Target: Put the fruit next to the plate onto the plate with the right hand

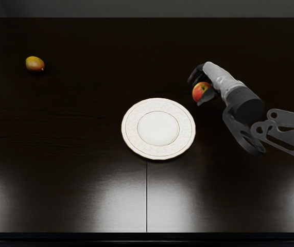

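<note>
place: simulated tabletop, perhaps dining | cue: glossy dark table (64, 154), plate (131, 128)

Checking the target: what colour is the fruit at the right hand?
The small round fruit is red with a yellow-green patch, seen in the head view.

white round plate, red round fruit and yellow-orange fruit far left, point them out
white round plate (158, 128), head view, its bare centre
red round fruit (200, 91), head view, its exposed left side
yellow-orange oval fruit (35, 64), head view, its middle
</note>
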